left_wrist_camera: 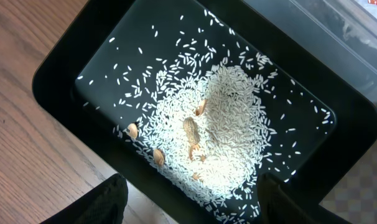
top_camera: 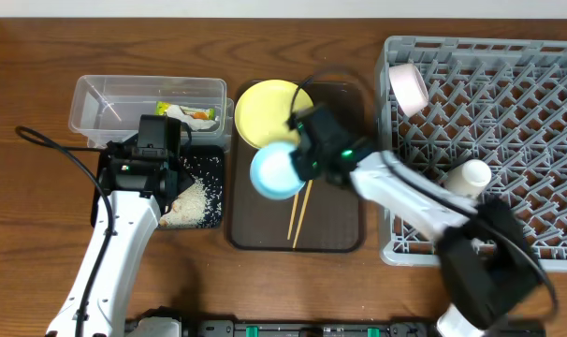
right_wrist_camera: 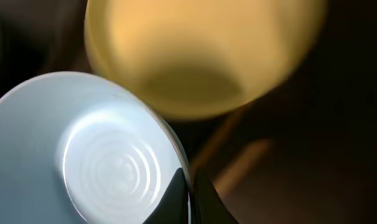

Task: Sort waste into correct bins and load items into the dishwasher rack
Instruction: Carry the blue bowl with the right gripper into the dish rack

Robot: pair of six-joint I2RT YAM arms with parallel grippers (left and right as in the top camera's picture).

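Your right gripper [right_wrist_camera: 188, 179] pinches the light blue bowl [right_wrist_camera: 95, 155] at its rim, yellow plate [right_wrist_camera: 201, 50] blurred behind; left gripper [left_wrist_camera: 195, 202], tips cropped, gapes over the black tray [left_wrist_camera: 341, 165]

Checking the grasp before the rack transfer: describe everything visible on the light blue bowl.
The light blue bowl is round and glossy, plastic by its look, with concentric rings in its floor, and looks empty. Opening up, it lies left of centre over the dark brown serving tray, overlapping the rim of the yellow plate seen from overhead. The right gripper has its fingers closed on the bowl's rim, one inside, one outside. Whether it is lifted is unclear.
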